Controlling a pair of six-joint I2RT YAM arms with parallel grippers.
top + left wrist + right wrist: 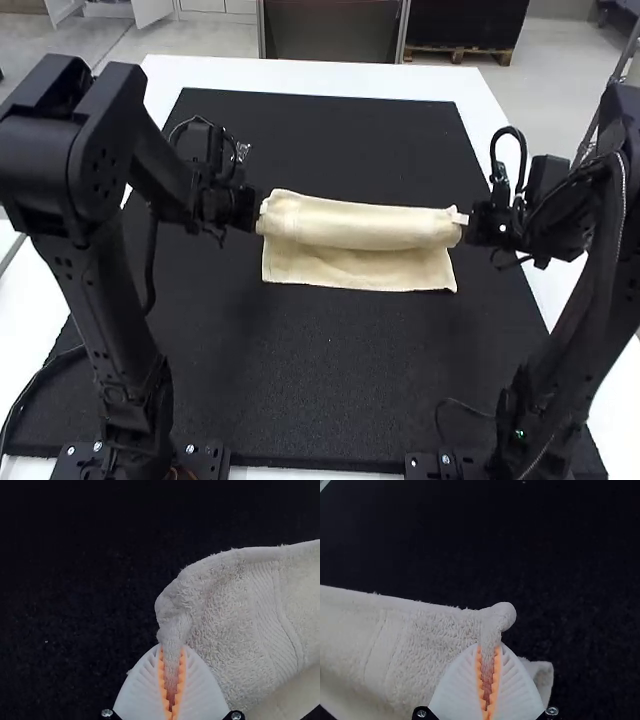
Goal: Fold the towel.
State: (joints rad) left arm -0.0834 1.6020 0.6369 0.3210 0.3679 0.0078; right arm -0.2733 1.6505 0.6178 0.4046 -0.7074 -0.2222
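While left gripper (257, 212) and right gripper (466, 223) pinch opposite ends, towel (355, 223) spans between, over black mat (330, 380).
Both sets of fingers closed on cloth; bulging roll-like fold, flatter single flap toward arm bases.

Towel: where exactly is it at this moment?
In the high view, the cream towel is over the middle of the black mat, between the left gripper and the right gripper, which pinch its ends.
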